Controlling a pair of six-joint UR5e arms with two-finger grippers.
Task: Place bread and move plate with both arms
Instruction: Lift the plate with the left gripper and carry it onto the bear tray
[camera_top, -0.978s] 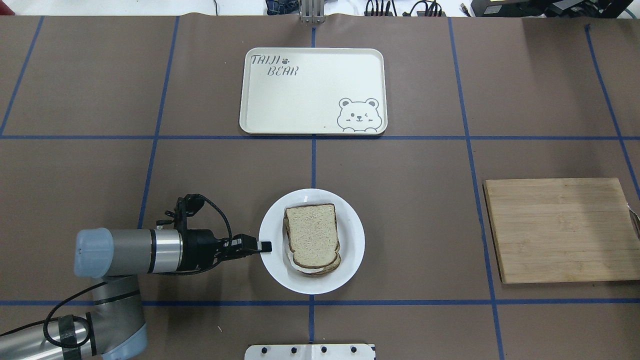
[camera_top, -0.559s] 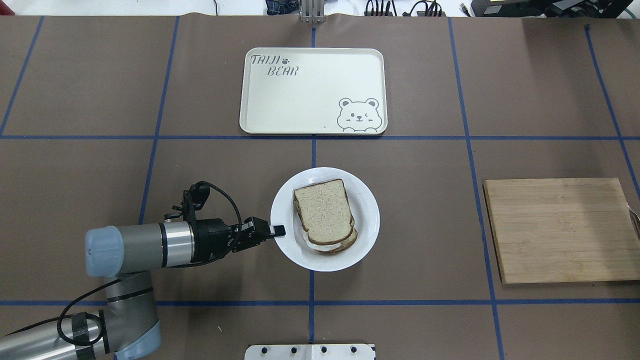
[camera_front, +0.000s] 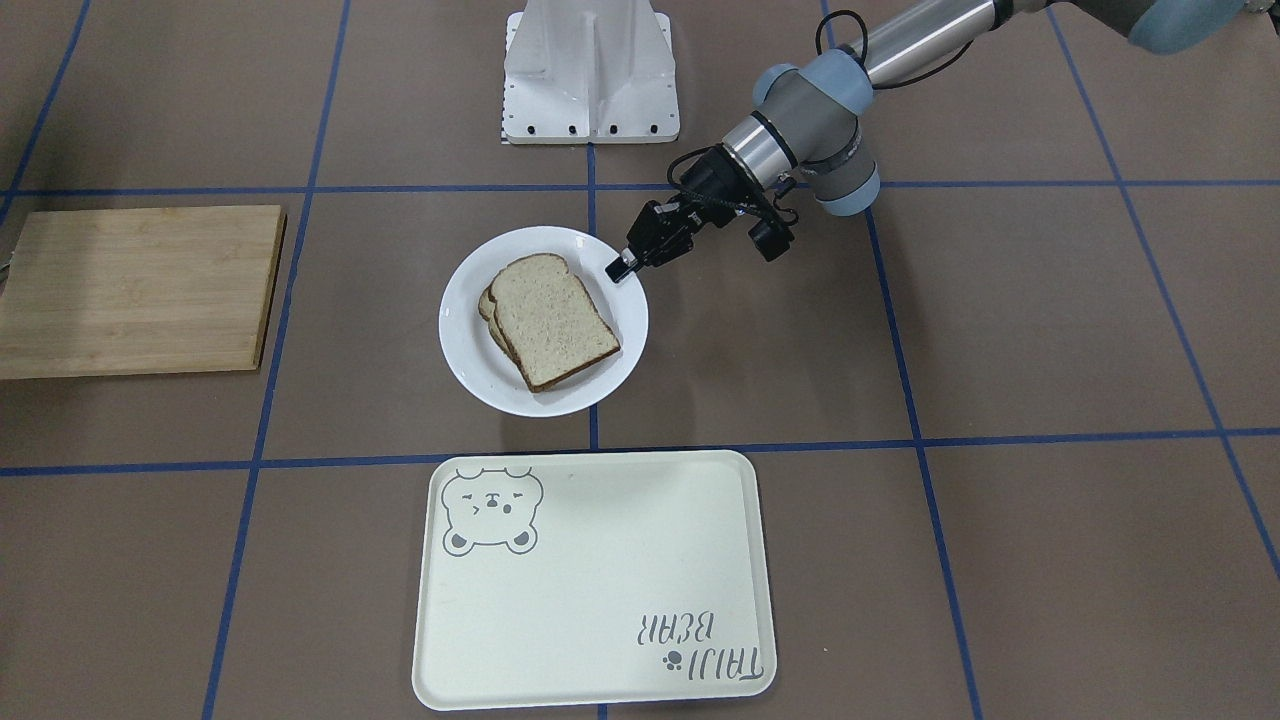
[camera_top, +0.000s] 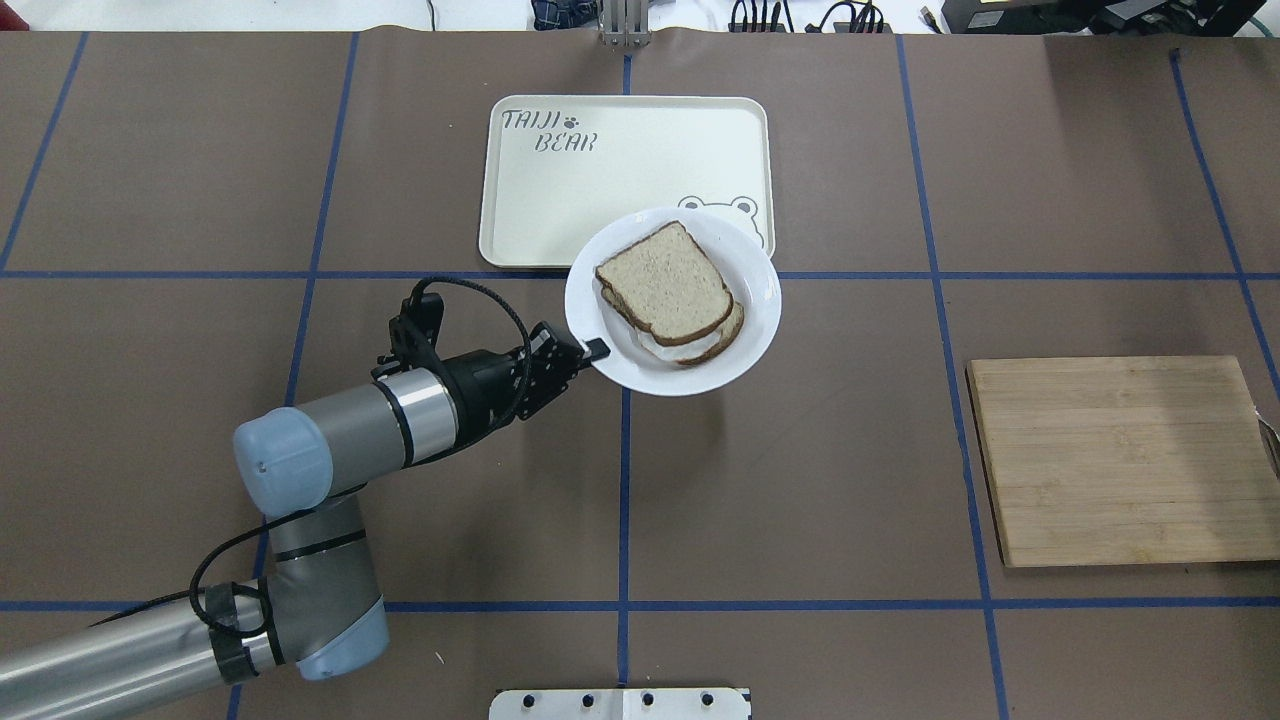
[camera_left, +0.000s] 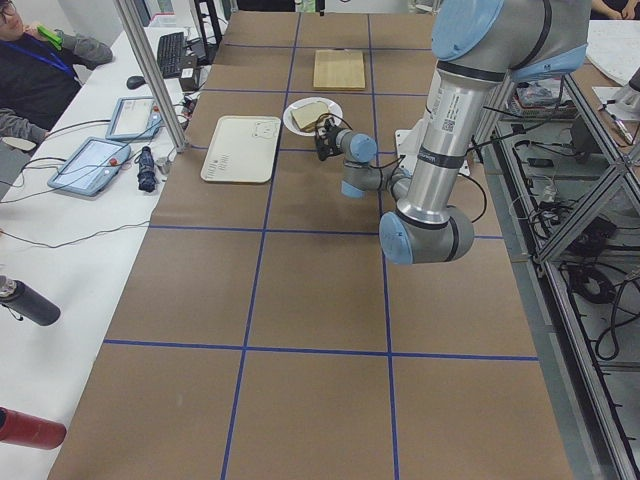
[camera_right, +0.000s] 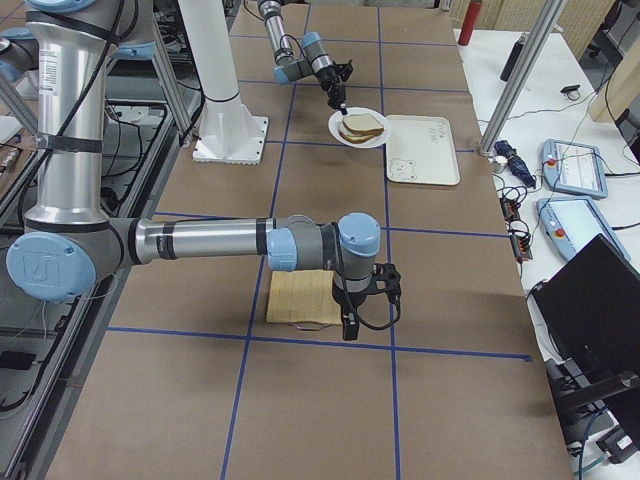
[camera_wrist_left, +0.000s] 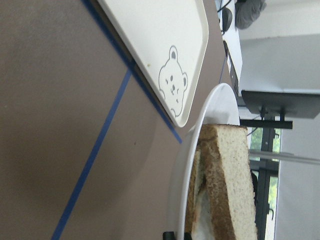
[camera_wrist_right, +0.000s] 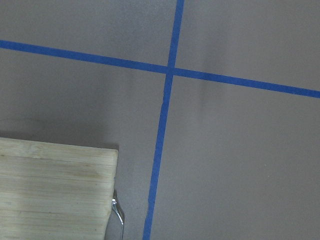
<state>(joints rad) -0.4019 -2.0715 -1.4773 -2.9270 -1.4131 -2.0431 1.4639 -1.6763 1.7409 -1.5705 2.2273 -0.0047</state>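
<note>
The white plate (camera_top: 762, 308) is held above the table, its far edge over the near right corner of the tray in the overhead view. The plain bread (camera_top: 665, 280) lies on top of a second slice with egg white (camera_top: 690, 352) on the plate. My left gripper (camera_top: 596, 349) is shut on the plate's left rim. It also shows in the front view (camera_front: 618, 268) at the plate (camera_front: 470, 340) with the bread (camera_front: 553, 318). In the left wrist view the plate rim (camera_wrist_left: 187, 170) and bread (camera_wrist_left: 232, 185) fill the bottom. My right gripper (camera_right: 347, 325) hangs by the wooden board; it is open.
The cream bear-print tray (camera_top: 600, 180) lies at the far centre. A wooden cutting board (camera_top: 1120, 460) lies at the right, with a thin metal piece (camera_wrist_right: 118, 212) at its edge. The white base block (camera_top: 620, 703) is at the near edge.
My left gripper has carried the plate with the bread away from the robot and slightly right, lifting it; the plate now overlaps the tray's near corner in the overhead view.
</note>
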